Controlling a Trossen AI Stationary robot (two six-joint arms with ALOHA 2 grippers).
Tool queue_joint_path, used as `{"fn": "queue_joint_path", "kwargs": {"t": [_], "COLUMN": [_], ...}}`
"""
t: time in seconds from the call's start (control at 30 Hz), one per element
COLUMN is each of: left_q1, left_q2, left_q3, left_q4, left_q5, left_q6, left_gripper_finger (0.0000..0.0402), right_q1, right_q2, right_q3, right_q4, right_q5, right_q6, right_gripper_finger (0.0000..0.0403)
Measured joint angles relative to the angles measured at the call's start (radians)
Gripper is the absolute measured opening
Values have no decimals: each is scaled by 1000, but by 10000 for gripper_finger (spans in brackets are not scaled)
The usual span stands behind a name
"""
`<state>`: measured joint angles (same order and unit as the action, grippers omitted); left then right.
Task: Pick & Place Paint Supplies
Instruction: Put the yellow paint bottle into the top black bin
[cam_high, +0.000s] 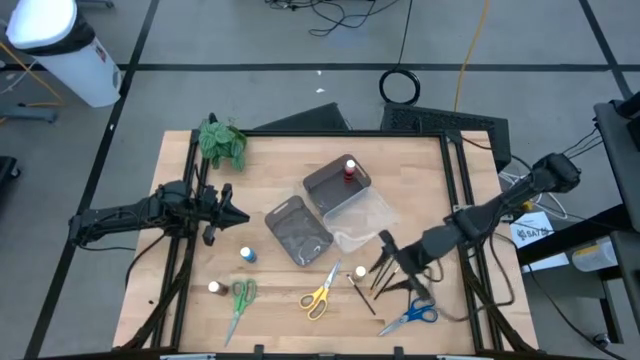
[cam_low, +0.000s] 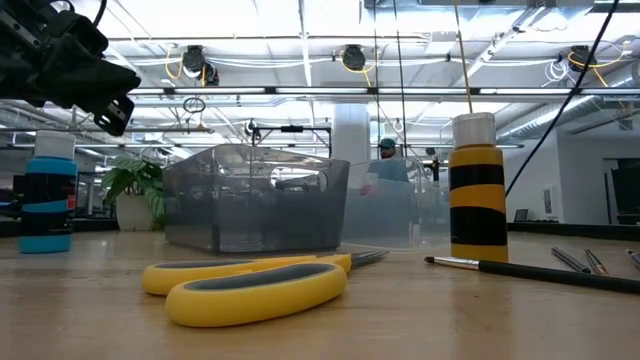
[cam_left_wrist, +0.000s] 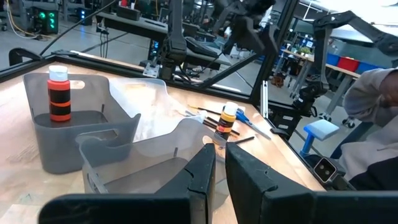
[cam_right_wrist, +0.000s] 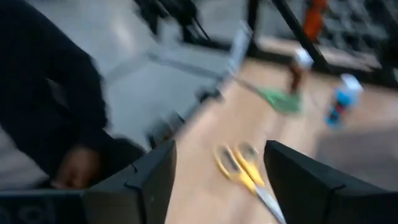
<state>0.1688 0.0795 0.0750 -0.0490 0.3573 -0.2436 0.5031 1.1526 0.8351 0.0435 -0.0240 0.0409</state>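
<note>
Wooden table (cam_high: 290, 165), industrial hall behind

A red bottle (cam_high: 349, 170) stands upright in the far grey tray. A blue bottle (cam_high: 247, 255) and a white-capped one (cam_high: 214, 288) stand on the near left. Green scissors (cam_high: 240, 300), yellow scissors (cam_high: 323, 294) and blue scissors (cam_high: 411, 315) lie flat along the near edge. A yellow bottle (cam_high: 361, 270) stands beside dark brushes (cam_high: 380, 275).

Overhead looks straight down; low view level, close behind yellow scissors (cam_low: 250, 285); both show them
</note>
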Motion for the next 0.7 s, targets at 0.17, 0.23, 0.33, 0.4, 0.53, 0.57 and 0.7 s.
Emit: {"fn": "queue_joint_path", "kwargs": {"t": [0.17, 0.23, 0.33, 0.4, 0.53, 0.57, 0.7], "left_q1": [0, 0, 0, 0, 0, 0, 0], "left_q2": [0, 0, 0, 0, 0, 0, 0], "left_q3": [0, 0, 0, 0, 0, 0, 0], "left_q4": [0, 0, 0, 0, 0, 0, 0], "left_q5": [0, 0, 0, 0, 0, 0, 0], "left_q6": [0, 0, 0, 0, 0, 0, 0], "left_gripper_finger": [47, 47, 47, 47, 47, 47, 47], "right_q1": [20, 19, 15, 7, -21, -30, -63], "right_q2": [120, 189, 303, 371, 475, 492, 538], "right_q3": [187, 265, 372, 429, 481, 481, 482], "right_q4": [-304, -425, -553, -625, -700, -705, -740], "right_q5": [134, 153, 158, 158, 159, 159, 158], "right_q6": [-31, -27, -35, -65, -114, -121, -137], "right_gripper_finger": [286, 296, 301, 300, 290, 287, 282]}}
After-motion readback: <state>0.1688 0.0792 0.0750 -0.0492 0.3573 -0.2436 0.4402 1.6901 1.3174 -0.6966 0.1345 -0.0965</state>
